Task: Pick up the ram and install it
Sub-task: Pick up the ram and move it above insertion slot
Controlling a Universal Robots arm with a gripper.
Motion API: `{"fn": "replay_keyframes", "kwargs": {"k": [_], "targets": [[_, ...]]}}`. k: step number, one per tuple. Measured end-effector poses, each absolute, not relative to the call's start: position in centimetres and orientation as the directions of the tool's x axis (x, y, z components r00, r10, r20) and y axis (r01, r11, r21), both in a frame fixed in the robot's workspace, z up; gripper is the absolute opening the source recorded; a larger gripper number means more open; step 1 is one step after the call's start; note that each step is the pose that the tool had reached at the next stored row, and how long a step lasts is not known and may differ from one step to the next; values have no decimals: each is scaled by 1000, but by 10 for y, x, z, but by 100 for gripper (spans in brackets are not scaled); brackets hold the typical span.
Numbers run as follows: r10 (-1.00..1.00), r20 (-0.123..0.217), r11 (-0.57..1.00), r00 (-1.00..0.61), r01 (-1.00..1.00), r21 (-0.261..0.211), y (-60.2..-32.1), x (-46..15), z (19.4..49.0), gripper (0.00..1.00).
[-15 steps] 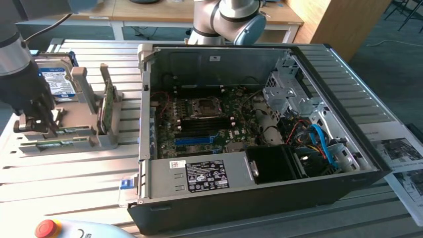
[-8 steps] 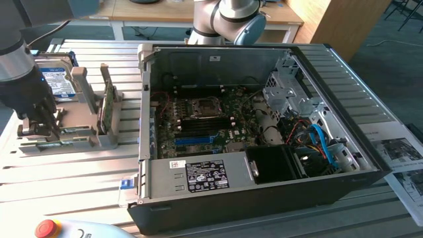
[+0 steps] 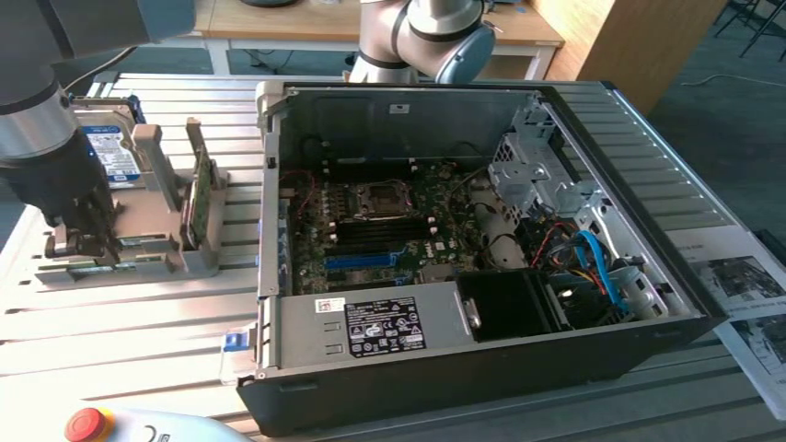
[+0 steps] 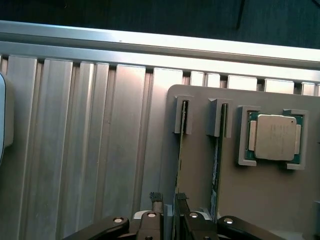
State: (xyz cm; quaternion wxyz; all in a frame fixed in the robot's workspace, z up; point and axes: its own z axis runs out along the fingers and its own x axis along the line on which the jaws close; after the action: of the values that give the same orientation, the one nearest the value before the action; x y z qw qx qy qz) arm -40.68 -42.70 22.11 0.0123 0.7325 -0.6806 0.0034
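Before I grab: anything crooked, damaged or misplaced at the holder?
Nothing stands out. The ram stands on edge in its slot of the holder, the gripper at it; the processor sits square in its pocket.

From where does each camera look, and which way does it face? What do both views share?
Exterior view: sits high over the table, looks down at the open computer case and gray holder; the arm and gripper show at the exterior view's left.
Wrist view: sits on the wrist, looks straight down at the holder and its processor chip; the gripper shows.
Shared: holder and gripper.
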Motion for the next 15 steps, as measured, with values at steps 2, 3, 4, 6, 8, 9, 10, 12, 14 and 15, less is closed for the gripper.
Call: {"fn": "replay_keyframes", "kwargs": {"k": [2, 3, 4, 6, 8, 9, 10, 12, 14, 15], "targets": [[-997, 21, -73, 74, -997, 13, -427, -405, 220, 24], [-997, 21, -73, 73, -997, 13, -427, -405, 220, 24], [-997, 21, -73, 73, -997, 13, -427, -405, 221, 24], [-997, 21, -73, 73, -997, 13, -427, -405, 220, 24], [-997, 20, -73, 73, -997, 13, -427, -405, 219, 24], [-997, 20, -73, 74, -997, 13, -427, -405, 218, 24], [-997, 19, -73, 74, -997, 13, -427, -405, 217, 24], [-997, 19, -73, 74, -997, 13, -427, -405, 216, 24], [-997, 19, -73, 74, -997, 13, -427, -405, 216, 24], [-997, 19, -73, 73, -997, 13, -427, -405, 216, 24]]}}
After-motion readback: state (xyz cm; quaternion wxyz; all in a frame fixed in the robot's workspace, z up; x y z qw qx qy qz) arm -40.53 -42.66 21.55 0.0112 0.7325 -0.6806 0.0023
